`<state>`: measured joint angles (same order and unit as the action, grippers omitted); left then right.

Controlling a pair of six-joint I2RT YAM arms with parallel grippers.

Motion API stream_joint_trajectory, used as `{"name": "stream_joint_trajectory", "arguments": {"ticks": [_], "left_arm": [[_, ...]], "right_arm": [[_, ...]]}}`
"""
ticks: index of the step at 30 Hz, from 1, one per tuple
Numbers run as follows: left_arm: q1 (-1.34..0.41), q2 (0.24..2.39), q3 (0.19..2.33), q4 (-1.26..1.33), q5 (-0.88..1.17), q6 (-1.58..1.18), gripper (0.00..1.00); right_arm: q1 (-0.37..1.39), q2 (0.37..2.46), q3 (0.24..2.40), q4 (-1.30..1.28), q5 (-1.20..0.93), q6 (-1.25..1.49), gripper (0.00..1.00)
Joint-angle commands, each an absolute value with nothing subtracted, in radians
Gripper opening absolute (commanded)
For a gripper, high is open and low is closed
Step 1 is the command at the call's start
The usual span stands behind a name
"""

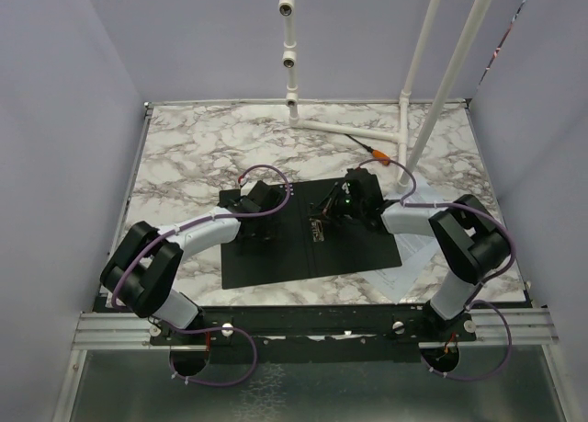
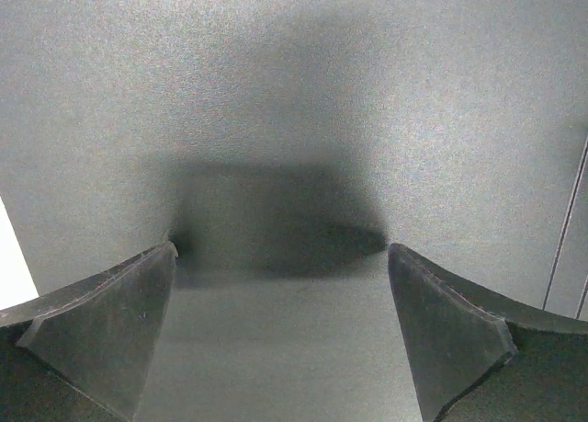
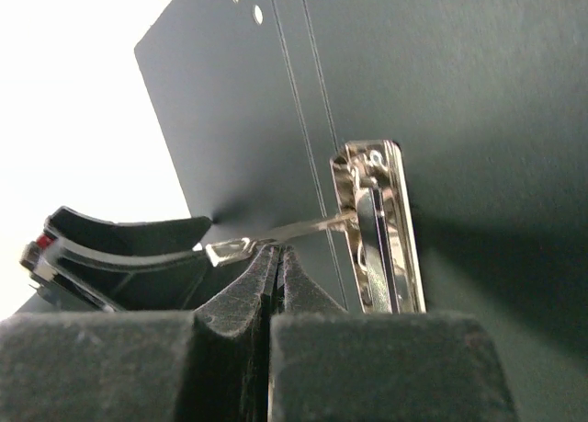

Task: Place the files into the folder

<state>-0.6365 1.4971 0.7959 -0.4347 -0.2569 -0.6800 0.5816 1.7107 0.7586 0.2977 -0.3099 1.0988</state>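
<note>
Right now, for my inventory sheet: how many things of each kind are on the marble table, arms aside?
Folder with metal clip: 1
Pile of files, sheets uncountable: 1
Orange-handled tool: 1
White pipe frame: 1
Total: 4

The left arm (image 1: 197, 231) and right arm (image 1: 404, 218) are pale grey tubes linked by bulky black joint housings. A purple cable (image 1: 266, 171) loops out just behind the left gripper (image 1: 253, 201), another behind the right gripper (image 1: 342, 206). Seen close, each gripper's fingers (image 2: 101, 321) are matte black, curved wedges.
</note>
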Motion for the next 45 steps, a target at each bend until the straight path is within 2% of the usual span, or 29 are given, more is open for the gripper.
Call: {"name": "stream_joint_trajectory", "arguments": {"ticks": [1,18,24,32,34,45], "left_arm": [[-0.641,1.488,0.767,-0.436,-0.266,-0.698,0.99],[-0.641,1.469,0.767,-0.439,-0.273,-0.680,0.99],[-0.641,1.455,0.773,-0.439,-0.271,-0.678,0.99],[-0.640,1.412,0.792,-0.453,-0.280,-0.669,0.99],[-0.640,1.385,0.798,-0.455,-0.283,-0.665,0.99],[-0.637,1.293,0.830,-0.465,-0.257,-0.655,0.99]], "right_arm": [[0.562,1.753,0.822,0.291,-0.323,1.086,0.01],[0.540,1.836,0.975,0.181,-0.295,1.007,0.01],[0.538,1.783,0.986,0.139,-0.283,0.944,0.00],[0.538,1.648,1.013,-0.092,-0.223,0.729,0.01],[0.538,1.596,1.013,-0.176,-0.158,0.654,0.07],[0.538,1.248,0.898,-0.442,0.140,0.507,0.57]]}}
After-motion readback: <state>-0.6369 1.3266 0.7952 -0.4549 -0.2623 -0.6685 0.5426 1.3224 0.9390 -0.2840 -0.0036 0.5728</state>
